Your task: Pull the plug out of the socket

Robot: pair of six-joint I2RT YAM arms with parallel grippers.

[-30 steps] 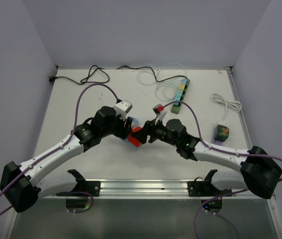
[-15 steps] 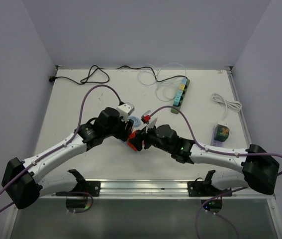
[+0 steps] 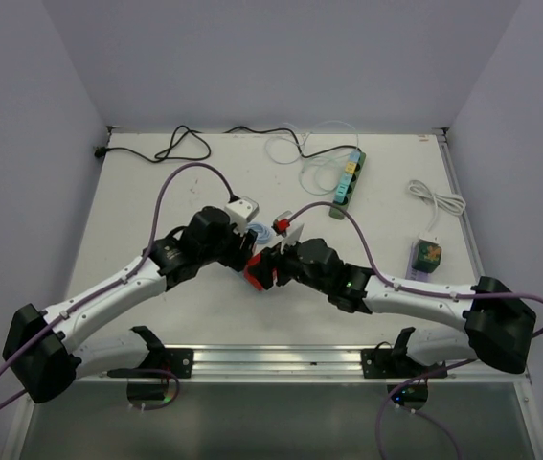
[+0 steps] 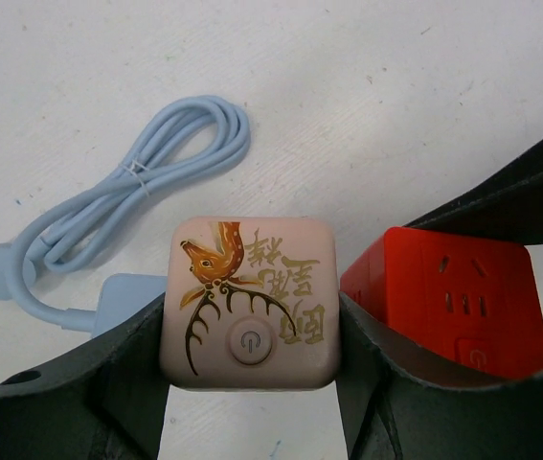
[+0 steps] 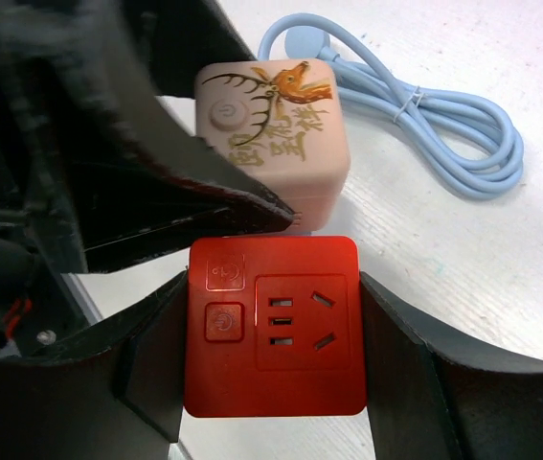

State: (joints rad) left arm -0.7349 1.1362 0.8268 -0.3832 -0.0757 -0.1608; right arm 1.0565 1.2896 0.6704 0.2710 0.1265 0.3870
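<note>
pink cube (image 4: 249, 302) w/ gold deer print, red cube (image 5: 274, 326), lt-blue cable (image 4: 127, 192), white table (image 4: 395, 115)

A flat white table top (image 3: 147, 192) fills the middle of the scene, its matte surface marked with small specks and faint scuffs in the wrist views. Three plain pale lavender walls close it in: a far wall (image 3: 281, 57) behind the table, a left wall (image 3: 12, 144) and a right wall (image 3: 530, 115), both slanting outward toward the near side. Along the near edge runs a ribbed silver aluminium rail (image 3: 281, 359). Nearer than that lies a darker grey-green surface (image 3: 281, 422); whether it is floor or a lower panel cannot be told. The light is even and soft, casting only weak shadows.
</note>
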